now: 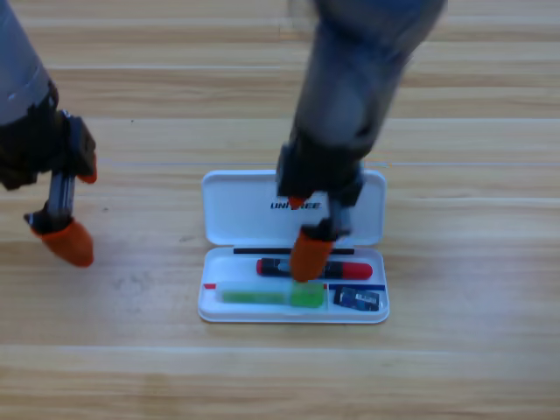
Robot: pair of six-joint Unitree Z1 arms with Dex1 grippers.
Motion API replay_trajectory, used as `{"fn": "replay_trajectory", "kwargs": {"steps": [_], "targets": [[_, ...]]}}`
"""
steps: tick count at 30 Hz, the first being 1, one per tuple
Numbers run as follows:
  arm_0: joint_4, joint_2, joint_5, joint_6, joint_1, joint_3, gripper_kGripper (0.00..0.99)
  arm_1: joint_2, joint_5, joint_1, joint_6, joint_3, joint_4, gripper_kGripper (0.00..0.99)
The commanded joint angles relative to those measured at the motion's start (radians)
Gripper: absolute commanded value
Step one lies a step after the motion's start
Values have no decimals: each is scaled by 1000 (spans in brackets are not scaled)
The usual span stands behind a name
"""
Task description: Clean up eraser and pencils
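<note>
Right gripper point(308, 255) is above the open white pencil case point(236, 210), its orange jaw tip over the black-and-red pencil point(350, 268) and the top edge of the green pencil point(262, 297). Its jaws are wide apart and it grips nothing. Both pencils lie flat in the lower tray, green one in front. Eraser point(358, 300) sits in the tray's right front corner, just beside the green pencil's end. Left gripper point(63, 219) moves over the wooden table point(472, 367) at left, jaws spread, empty.
</note>
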Motion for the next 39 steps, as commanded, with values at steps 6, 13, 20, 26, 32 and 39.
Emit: {"fn": "replay_trajectory", "kwargs": {"steps": [6,13,20,26,32,39], "targets": [[-84,12,-126,97,227,-137,765,-553,223,13,159,581,-411,988],[-155,167,-348,200,377,-251,6,-725,294,-26,243,750,-548,988],[-196,339,-526,194,436,-294,0,-760,300,-35,258,810,-566,988],[-173,523,-655,191,436,-352,0,-754,303,-35,257,825,-566,988],[-112,660,-753,195,384,-411,0,-752,304,-35,257,828,-577,988],[-75,721,-774,200,311,-452,0,-761,321,-35,258,834,-580,988]]}}
